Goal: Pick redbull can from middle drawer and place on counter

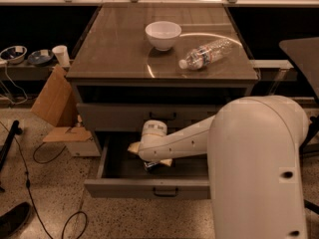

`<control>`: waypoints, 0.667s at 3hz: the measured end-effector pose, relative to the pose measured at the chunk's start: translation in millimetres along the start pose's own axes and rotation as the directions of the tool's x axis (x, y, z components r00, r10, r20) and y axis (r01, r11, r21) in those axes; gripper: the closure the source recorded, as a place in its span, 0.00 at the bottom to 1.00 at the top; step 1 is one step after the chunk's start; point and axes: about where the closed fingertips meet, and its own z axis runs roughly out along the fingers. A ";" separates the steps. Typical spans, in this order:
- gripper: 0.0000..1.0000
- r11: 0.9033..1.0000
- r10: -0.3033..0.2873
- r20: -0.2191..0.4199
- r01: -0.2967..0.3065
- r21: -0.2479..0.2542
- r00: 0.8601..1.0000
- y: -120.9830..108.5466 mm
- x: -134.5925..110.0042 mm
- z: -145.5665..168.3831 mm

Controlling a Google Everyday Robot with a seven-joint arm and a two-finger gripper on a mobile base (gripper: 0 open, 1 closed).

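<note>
The middle drawer is pulled open below the closed upper drawer, with a dark tray inside and a black bar handle on its front. My white arm reaches from the right into it. My gripper is low inside the drawer, left of centre. The redbull can shows only as a small dark, shiny bit right under the gripper; the rest is hidden by the wrist. I cannot tell whether it is held. The counter is the glossy brown-grey cabinet top above.
A white bowl and a lying clear water bottle are on the counter. The upper drawer is closed. Cardboard leans at the cabinet's left, with cables on the floor. A wooden ledge with metal posts runs behind.
</note>
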 end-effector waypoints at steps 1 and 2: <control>0.00 1.000 -0.011 0.038 0.012 -0.026 0.999 3.2 -9.5 24.8; 0.00 0.998 -0.004 0.067 0.008 -0.060 0.998 11.0 -21.6 48.6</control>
